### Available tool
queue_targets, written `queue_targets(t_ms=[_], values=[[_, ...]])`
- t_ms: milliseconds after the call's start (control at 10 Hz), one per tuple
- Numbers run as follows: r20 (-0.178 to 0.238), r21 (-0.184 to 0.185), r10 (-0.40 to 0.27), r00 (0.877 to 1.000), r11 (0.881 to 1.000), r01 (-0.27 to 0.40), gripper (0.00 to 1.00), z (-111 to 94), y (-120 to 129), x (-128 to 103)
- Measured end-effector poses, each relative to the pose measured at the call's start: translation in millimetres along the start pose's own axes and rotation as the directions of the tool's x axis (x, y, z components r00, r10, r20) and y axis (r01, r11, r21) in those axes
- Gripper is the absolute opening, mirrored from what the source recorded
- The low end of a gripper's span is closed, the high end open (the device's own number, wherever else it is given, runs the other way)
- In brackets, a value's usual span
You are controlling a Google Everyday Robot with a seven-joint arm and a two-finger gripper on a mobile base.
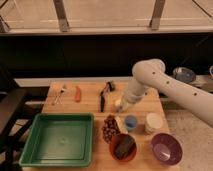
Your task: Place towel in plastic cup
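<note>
Wooden and pale, the surface sits in the lower middle of the frame, with a dark wall and a bright window band above it.

On it, the plastic cup stands just right of centre: a short, round, light-blue cup, upright, with its mouth open to the camera. The towel cannot be made out anywhere; the white arm crosses the part of the surface above the cup and may hide it.

That arm comes in from the right edge, bends at a round elbow in the upper right and slants down and left. Its claw ends low over the surface, just above and left of the plastic cup, near a small pale thing at its tip that is too blurred to identify. The claw is together, but whether it holds anything cannot be told.

Just right of the plastic cup stands a larger white cup. Left of it lies a dark reddish cluster, and below that an orange bowl holding something dark. A purple bowl sits at lower right. A green tray fills the lower left. Toward the upper left lie a fork, an orange carrot-like piece and a black utensil.
</note>
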Motion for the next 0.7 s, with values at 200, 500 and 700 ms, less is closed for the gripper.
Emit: queue_targets(t_ms=[200, 500, 700], values=[[0.007, 0.005, 0.05, 0.999, 0.999, -0.05, 0.0, 2.6, 13.9, 6.0], [0.036, -0.003, 0.112, 0.993, 0.994, -0.112, 0.28, 23.1, 23.8, 15.2], [0.058, -0.008, 0.149, 0.987, 0.989, -0.149, 0.48, 39.4, 30.6, 25.6]])
